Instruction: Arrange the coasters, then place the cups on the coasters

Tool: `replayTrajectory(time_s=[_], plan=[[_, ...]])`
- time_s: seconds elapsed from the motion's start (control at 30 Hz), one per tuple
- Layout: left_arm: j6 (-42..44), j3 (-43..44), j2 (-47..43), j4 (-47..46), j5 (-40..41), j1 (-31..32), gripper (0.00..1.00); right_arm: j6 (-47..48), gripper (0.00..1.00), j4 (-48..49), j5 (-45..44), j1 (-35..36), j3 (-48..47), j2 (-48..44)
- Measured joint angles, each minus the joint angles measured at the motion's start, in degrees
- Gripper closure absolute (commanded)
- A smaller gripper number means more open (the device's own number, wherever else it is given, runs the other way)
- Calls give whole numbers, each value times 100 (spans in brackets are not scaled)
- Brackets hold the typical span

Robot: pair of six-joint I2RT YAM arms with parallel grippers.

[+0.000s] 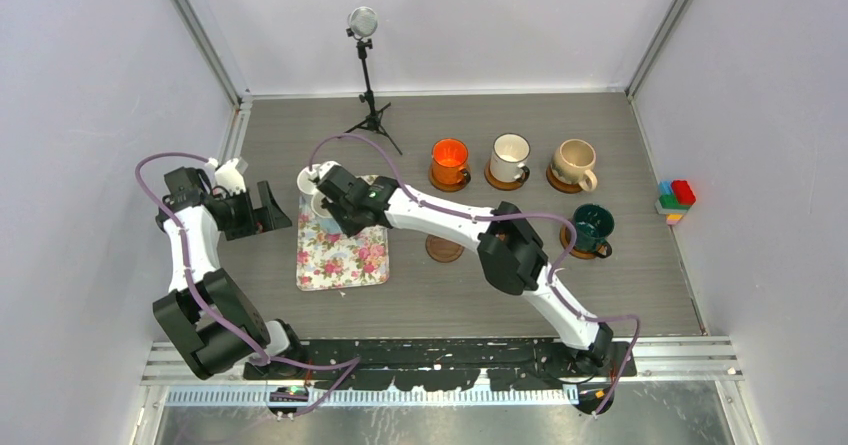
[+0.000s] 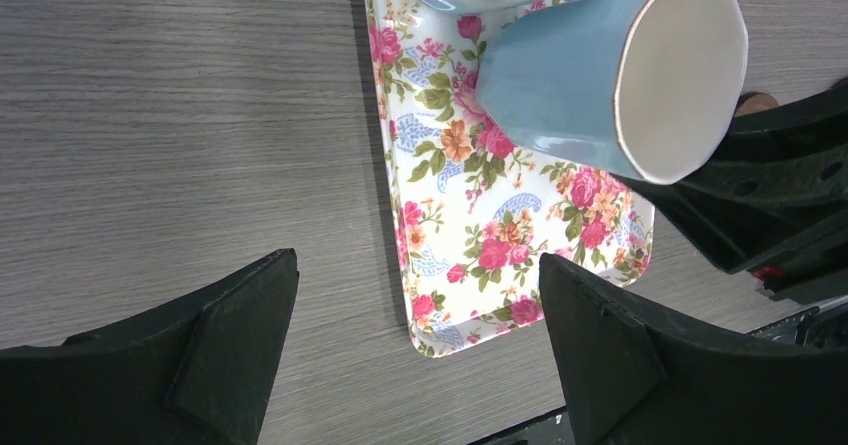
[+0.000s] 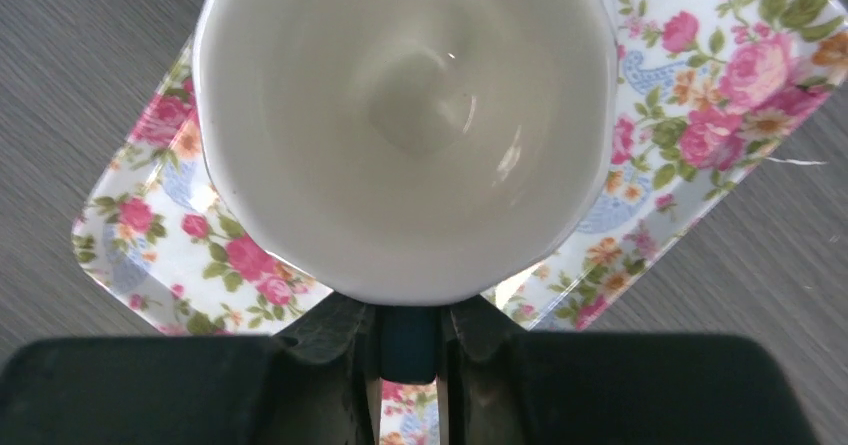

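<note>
— Leftmost over the counter (image 1: 450,305), entry one?
— Left fingers (image 1: 272,208): spread wide, nothing between them, hovering above bare wood.
— Just to their right?
— Floral tray (image 2: 480,255). One light blue cup (image 1: 308,180) at its far end, just beyond the right fingers (image 3: 408,335).
— Entry for those fingers?
— Clenched on the handle of a second light blue cup (image 2: 560,95), which is over the tray with its mouth facing their wrist. Whether its base has cleared the tray: cannot tell.
— Right of those fingers?
— Near: one bare coaster (image 1: 444,248), small and dark. Well beyond it: four more discs, each loaded. The far row holds the orange cup (image 1: 449,162), the white cup with dark rim (image 1: 510,155) and the beige cup (image 1: 573,162). The dark green cup (image 1: 590,227) is nearer. A sixth disc is not seen; the right arm may cover it.
— Step in hand?
— By judgement: discs laid out, four cups seated, a fifth being taken from the tray.
— Next move calls for?
— Likely a straight lift clear of the tray rim and the light blue neighbour, a carry rightward, then the base centred on the bare disc. That disc is small, so the margin is thin. Held only by its handle, the cup may swing.
</note>
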State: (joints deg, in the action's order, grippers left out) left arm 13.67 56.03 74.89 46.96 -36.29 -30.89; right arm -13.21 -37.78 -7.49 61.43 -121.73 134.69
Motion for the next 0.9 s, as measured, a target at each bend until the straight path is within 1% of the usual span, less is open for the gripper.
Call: replayTrajectory(time_s=[0.03, 0.07, 0.2, 0.43, 0.5, 0.67, 0.73, 0.9], plan=[[0, 0, 0, 2, 0, 0, 7, 4, 97, 42, 31, -17, 68, -24], [2, 0, 0, 2, -2, 0, 7, 72, 99, 118, 39, -39, 170, -81], [2, 0, 0, 7, -22, 0, 7, 251, 100, 273, 205, -146, 804, -498], [83, 90, 13, 153, -20, -2, 8, 509, 100, 409, 404, -391, 2455, -1703], [179, 155, 13, 225, -2, 0, 7, 579, 100, 492, 439, -476, 2946, -2142], [328, 358, 7, 391, 37, -4, 7, 739, 100, 737, 459, -822, 4376, -3620], [334, 433, 7, 444, 44, -4, 8, 754, 100, 734, 531, -1108, 4835, -4247], [323, 654, 9, 531, 35, -4, 8, 857, 100, 686, 542, -2002, 5519, -5482]])
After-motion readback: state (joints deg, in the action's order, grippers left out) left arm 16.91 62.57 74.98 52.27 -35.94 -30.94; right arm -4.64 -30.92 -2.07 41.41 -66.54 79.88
